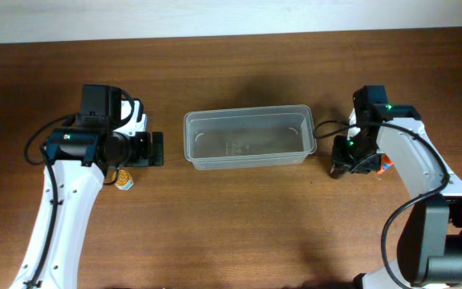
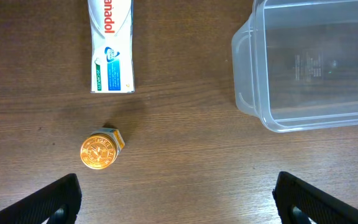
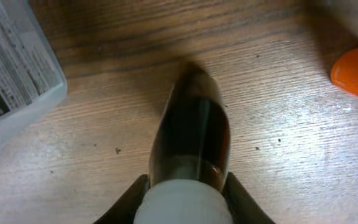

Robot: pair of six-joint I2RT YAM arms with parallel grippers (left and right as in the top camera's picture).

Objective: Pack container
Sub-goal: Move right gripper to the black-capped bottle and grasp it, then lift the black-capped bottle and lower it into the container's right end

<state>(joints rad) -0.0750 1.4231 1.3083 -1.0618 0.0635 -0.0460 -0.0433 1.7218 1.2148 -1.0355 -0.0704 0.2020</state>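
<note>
The container (image 1: 247, 138) sits on the table (image 1: 239, 225) midway between the two arms, its long sides running from one arm toward the other, and the wood shows through its clear floor. The left gripper (image 2: 178, 182) hovers just off the container's left end with its jaws spread wide and nothing between them; in the left wrist view only the two dark fingertips (image 2: 61, 198) show at the lower corners. Below it in that view lie a white box (image 2: 110, 46) with blue and green print, flat on the wood, and nearer the camera a small jar (image 2: 99, 151) with a gold lid. The two are apart, and both are well clear of the container's rounded corner (image 2: 247, 68). The right gripper (image 3: 188, 202) is down by the container's right end, apart from its wall, and is closed on a dark amber bottle (image 3: 191, 137), its fingers (image 3: 129, 199) pressed to either side of the white cap. Whether the bottle's far end rests on the table cannot be told. An orange thing (image 3: 356, 74) lies near the bottle on one side, and a corner of the container lies on the other, neither touching it.
</note>
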